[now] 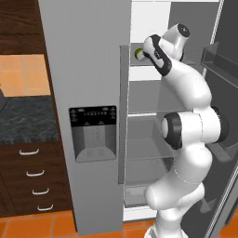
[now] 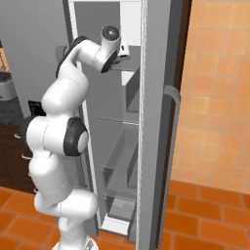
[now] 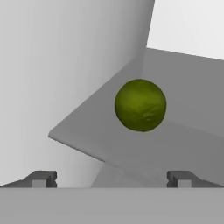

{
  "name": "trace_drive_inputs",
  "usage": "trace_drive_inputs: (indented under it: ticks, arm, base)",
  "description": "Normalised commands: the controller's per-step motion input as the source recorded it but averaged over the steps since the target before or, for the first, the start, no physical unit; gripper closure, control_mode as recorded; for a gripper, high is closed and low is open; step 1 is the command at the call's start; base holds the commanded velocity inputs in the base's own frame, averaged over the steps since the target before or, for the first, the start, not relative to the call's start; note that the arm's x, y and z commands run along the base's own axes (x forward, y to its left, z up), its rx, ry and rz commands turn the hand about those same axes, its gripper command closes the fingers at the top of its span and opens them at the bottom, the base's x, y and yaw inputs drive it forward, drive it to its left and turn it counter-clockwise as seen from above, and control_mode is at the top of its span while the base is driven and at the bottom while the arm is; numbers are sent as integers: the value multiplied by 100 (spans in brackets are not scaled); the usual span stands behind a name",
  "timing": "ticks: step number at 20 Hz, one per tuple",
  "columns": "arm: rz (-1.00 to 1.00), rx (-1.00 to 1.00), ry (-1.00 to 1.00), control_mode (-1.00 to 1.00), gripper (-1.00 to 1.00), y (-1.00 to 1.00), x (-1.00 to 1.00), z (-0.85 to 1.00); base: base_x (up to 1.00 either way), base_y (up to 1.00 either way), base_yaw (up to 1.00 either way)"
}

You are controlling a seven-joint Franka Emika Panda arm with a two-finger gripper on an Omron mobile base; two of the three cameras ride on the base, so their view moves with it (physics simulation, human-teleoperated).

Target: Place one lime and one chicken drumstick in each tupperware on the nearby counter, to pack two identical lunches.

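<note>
Open claw (image 3: pixel 111 178) — lime (image 3: pixel 140 105) ahead

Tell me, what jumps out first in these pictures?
A big white robot arm reaches up into an open fridge. On an upper shelf sits a single green lime. In the hand view, the fingers stand wide open, pointing at the lime but short of it.

A grey fridge (image 1: pixel 93 69) is seen standing open, its door (image 2: pixel 156 122) swung wide and grey shelves (image 1: pixel 144 114) shown inside. An orange tiled floor (image 2: pixel 205 215) is laid below. Dark wood drawers (image 1: pixel 32 176) with silver handles are set to the left.
</note>
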Motion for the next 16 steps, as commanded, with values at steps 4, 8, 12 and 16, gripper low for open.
trace_drive_inputs:
  ticks: [4, 8, 12, 16]
  arm:
    - [6, 0, 0, -100, -100, 0, 56, -4]
    - [4, 0, 0, -100, -100, 0, 63, -7]
    - [1, 0, 0, -100, -100, 0, 64, -7]
    - [0, 0, 0, -100, -100, 0, 60, -2]
  base:
    - [0, 0, 0]
    - [0, 0, 0]
    - [0, 0, 0]
    - [0, 0, 0]
